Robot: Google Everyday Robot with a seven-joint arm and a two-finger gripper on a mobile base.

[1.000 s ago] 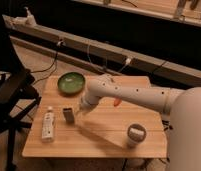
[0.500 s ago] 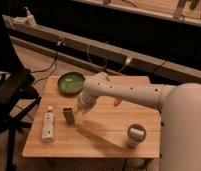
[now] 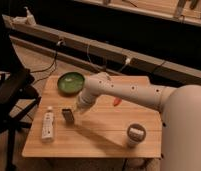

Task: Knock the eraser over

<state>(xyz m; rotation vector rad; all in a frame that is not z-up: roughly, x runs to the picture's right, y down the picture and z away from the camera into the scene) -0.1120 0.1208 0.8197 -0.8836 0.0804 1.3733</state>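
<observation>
The eraser [image 3: 68, 115], a small dark block with a lighter grey face, stands on the wooden table [image 3: 101, 142] left of centre. My white arm reaches in from the right. The gripper [image 3: 80, 108] is at the arm's end, low over the table and just right of the eraser, very close to it. I cannot see whether they touch.
A green bowl [image 3: 71, 82] sits at the table's back left. A white bottle with a label [image 3: 47, 124] lies left of the eraser. An orange carrot-like thing [image 3: 116, 101] lies under the arm. A round cup [image 3: 136, 134] stands front right. A black chair [image 3: 11, 95] is left of the table.
The arm has barely moved, the gripper staying close to the eraser. The eraser stands in about the same spot.
</observation>
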